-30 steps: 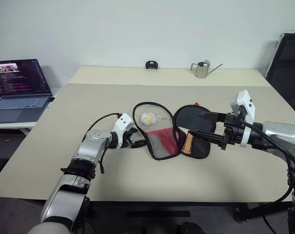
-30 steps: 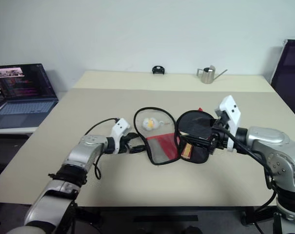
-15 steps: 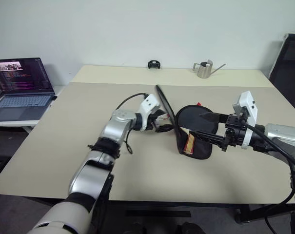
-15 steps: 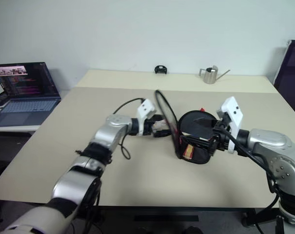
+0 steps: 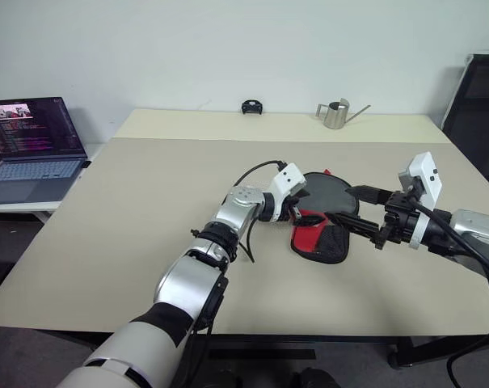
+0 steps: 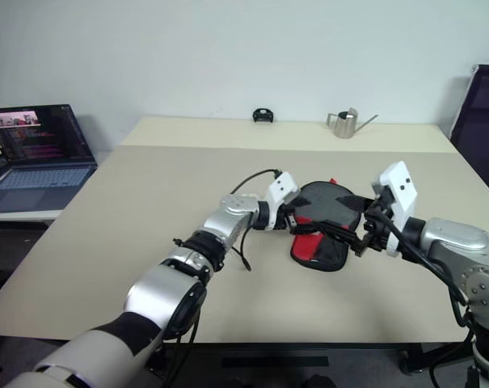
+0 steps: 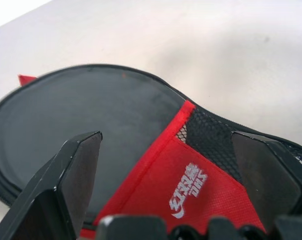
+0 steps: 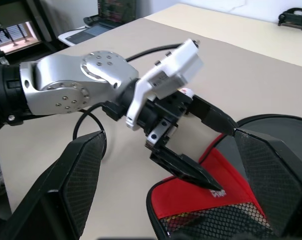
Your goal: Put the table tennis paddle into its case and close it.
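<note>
The case [image 5: 328,196] lies folded shut on the table, its black face and red logo panel [image 7: 190,185] facing up. The table tennis paddle is hidden inside it. My left gripper [image 5: 302,212] hovers open at the case's left edge, over the red panel, with the fingers [image 7: 71,180] spread wide and nothing between them. My right gripper [image 5: 339,204] is open too, reaching in low from the right, with its fingertips over the case's right half. In the right wrist view the left gripper [image 8: 223,157] faces me across the case [image 8: 190,200].
An open laptop [image 5: 30,149] sits on a side table at the far left. At the back edge of the table [image 5: 147,242] are a metal watering can [image 5: 335,115] and a small black object [image 5: 250,107]. A black chair [image 5: 478,105] is at the far right.
The left gripper swung right, carrying the case's open flap from flat on the table, through upright, down onto the other half. The paddle handle is now covered. The right gripper barely moved.
</note>
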Tool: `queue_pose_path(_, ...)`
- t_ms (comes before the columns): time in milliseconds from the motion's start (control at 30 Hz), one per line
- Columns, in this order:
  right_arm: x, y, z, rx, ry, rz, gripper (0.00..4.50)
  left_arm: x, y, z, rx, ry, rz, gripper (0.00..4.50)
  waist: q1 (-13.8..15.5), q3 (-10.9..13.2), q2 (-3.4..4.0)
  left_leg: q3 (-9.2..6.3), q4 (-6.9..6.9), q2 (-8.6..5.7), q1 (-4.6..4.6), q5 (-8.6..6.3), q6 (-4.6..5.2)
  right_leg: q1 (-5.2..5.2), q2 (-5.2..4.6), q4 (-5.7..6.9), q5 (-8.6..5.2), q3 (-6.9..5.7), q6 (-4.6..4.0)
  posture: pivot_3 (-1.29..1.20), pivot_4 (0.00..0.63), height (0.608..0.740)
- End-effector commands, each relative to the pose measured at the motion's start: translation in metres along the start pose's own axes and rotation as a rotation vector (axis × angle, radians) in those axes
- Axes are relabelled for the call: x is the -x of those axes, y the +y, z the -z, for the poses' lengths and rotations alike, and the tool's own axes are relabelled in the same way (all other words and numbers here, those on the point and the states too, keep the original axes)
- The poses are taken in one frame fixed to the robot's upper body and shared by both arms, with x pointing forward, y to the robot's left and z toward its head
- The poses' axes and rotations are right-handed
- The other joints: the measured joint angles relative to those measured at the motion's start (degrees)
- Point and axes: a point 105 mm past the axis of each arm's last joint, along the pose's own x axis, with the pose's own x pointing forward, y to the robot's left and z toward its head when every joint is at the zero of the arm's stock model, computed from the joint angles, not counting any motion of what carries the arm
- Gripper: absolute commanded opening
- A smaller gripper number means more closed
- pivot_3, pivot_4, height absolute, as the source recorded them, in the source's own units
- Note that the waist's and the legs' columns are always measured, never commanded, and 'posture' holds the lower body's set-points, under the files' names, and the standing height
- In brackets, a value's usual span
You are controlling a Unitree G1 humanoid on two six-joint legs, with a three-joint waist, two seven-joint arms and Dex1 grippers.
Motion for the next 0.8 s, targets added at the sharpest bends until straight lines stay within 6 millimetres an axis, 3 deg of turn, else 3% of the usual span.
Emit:
queue_pose_path(33,-0.002,-0.012,0.007,-0.021,0.02,0.067,4.49,0.02,0.013,-0.016,-0.036,-0.072,-0.021,4.5,-0.1,0.0,0.0,0.0,0.0,0.0,0.0,0.0,0.0,0.0,0.0,0.0,0.0,0.0,0.0,0.0,0.15,0.74)
queue_pose_path(200,-0.012,-0.035,0.036,-0.105,0.096,0.169,4.49,0.059,0.02,-0.01,-0.022,-0.11,-0.039,4.5,-0.5,0.0,0.01,0.02,-0.02,0.03,0.05,0.01,-0.01,0.0,0.01,0.04,0.0,0.07,0.0,0.0,0.15,0.74)
queue_pose_path(533,-0.034,-0.073,0.071,-0.188,0.18,0.307,4.49,0.142,-0.02,-0.019,0.065,-0.157,0.062,4.5,-1.2,0.0,0.03,-0.01,0.01,0.03,0.02,0.01,-0.02,-0.02,-0.05,0.03,0.0,0.08,0.0,0.0,0.15,0.74)
queue_pose_path(800,-0.043,-0.084,0.099,-0.232,0.241,0.328,4.49,0.167,-0.013,-0.023,0.058,-0.13,-0.035,4.5,-1.2,0.0,0.03,0.0,0.02,0.01,0.07,0.01,-0.02,0.03,-0.05,0.04,0.0,0.06,-0.01,0.0,0.15,0.74)
